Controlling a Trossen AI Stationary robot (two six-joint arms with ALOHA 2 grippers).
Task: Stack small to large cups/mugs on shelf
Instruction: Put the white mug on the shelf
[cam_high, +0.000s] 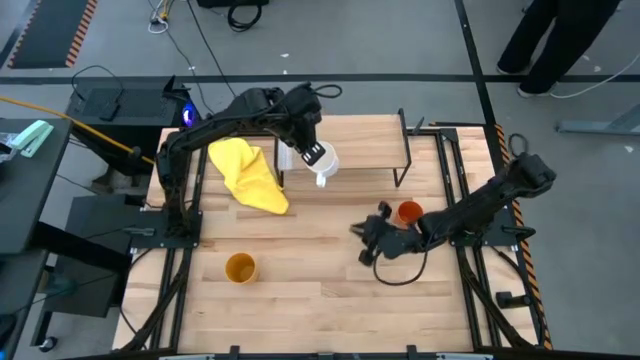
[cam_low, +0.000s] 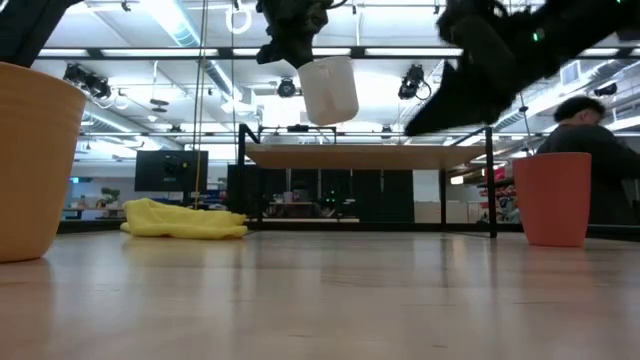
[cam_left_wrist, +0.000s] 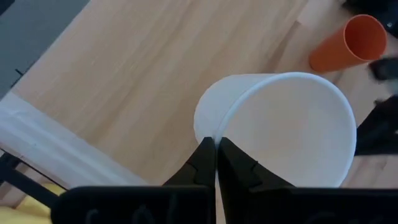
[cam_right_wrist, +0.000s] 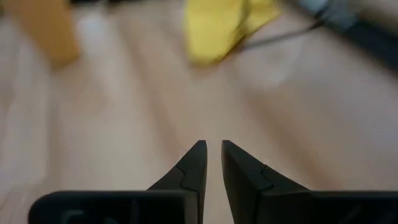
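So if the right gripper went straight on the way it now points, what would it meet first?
The right gripper, empty, points low across bare table. Only bare table top shows before the yellow cloth well ahead, but depth is unclear, so whether the table top or something beyond would be met first can't be told.

Bright ceiling lights glare overhead; right wrist view blurred

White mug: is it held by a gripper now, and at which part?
Yes. The left gripper pinches the white mug by its rim. The right gripper holds nothing.
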